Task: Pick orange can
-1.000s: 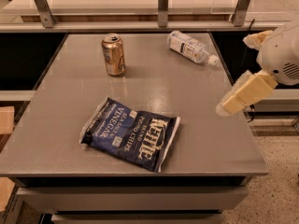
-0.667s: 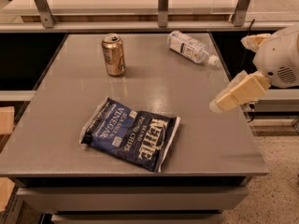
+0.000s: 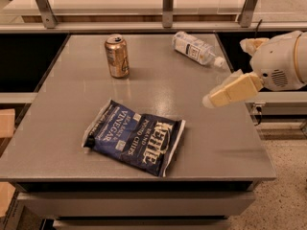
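Observation:
The orange can (image 3: 117, 56) stands upright on the far left part of the grey table (image 3: 72, 143). It has a copper body and a silver top. My gripper (image 3: 217, 97) comes in from the right edge of the view and hangs above the table's right side. It points left and slightly down, well to the right of the can and nearer the camera. It holds nothing that I can see.
A clear plastic bottle (image 3: 197, 49) with a white label lies on its side at the far right of the table. A dark blue chip bag (image 3: 135, 136) lies flat near the front middle. A metal rail with posts (image 3: 167, 5) runs behind the table.
My gripper has moved left, from beside the table's right edge to above its right side. The can, bottle and bag have not moved.

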